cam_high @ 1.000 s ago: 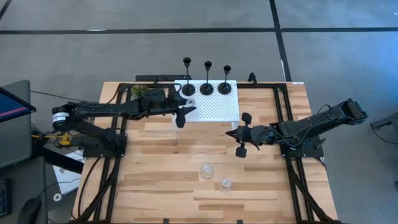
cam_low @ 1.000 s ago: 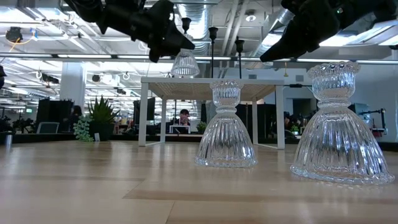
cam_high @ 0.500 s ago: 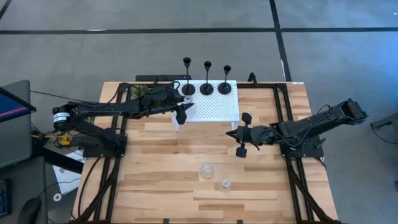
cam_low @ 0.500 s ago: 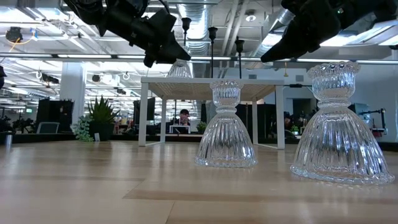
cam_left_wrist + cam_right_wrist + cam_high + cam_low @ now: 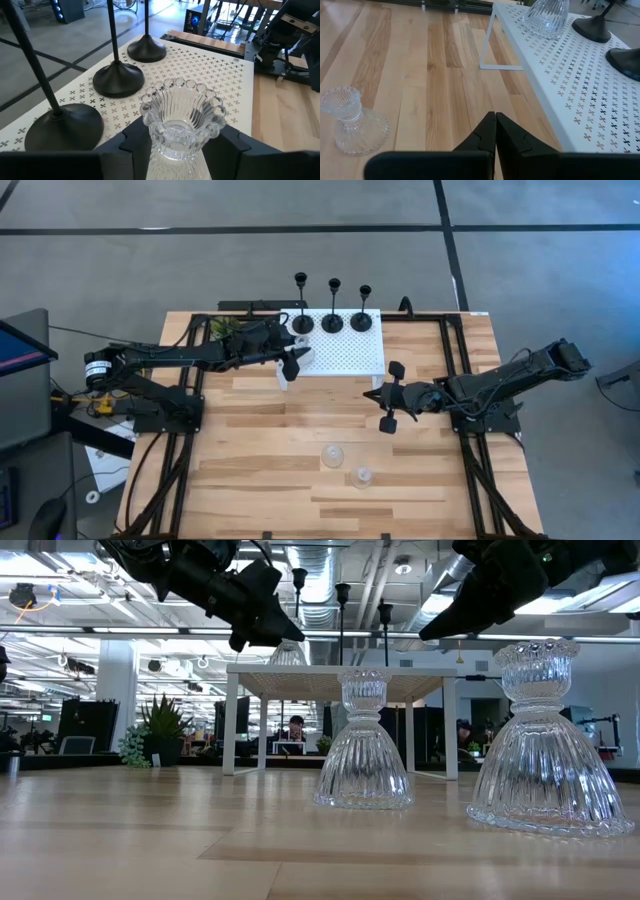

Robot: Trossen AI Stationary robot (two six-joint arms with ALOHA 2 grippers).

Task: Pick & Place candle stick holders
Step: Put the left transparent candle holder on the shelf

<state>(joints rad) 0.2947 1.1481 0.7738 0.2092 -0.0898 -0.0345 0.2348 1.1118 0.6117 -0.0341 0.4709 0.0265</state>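
My left gripper (image 5: 290,360) is opening around a clear glass candle stick holder (image 5: 181,120) over the left end of the white perforated rack (image 5: 345,350). Three black holders (image 5: 332,321) stand on their disc bases along the rack's far edge. Two more clear glass holders (image 5: 332,455) (image 5: 362,477) stand on their flared bases on the wooden table near its front. My right gripper (image 5: 370,392) is shut and empty above the table, right of the rack, its fingers (image 5: 495,120) pointing toward the rack. My left gripper has the glass holder between its two fingers (image 5: 137,137), on the ribbed body just below the scalloped cup (image 5: 165,142). The fingers slant down from the table's left. The holder is upright, cup up; its base (image 5: 545,30) is at the rack's top, touching or not I cannot tell.
A small green plant (image 5: 225,325) stands at the back left beside the rack. Black frame rails (image 5: 455,360) run along both table sides. Bare wood lies between the rack and the two glass holders.
My left gripper has gone down toward the rack's top and a little toward the table's left and far edges, now opening around the glass holder, which stays upright and has come lower, close to the rack's surface.
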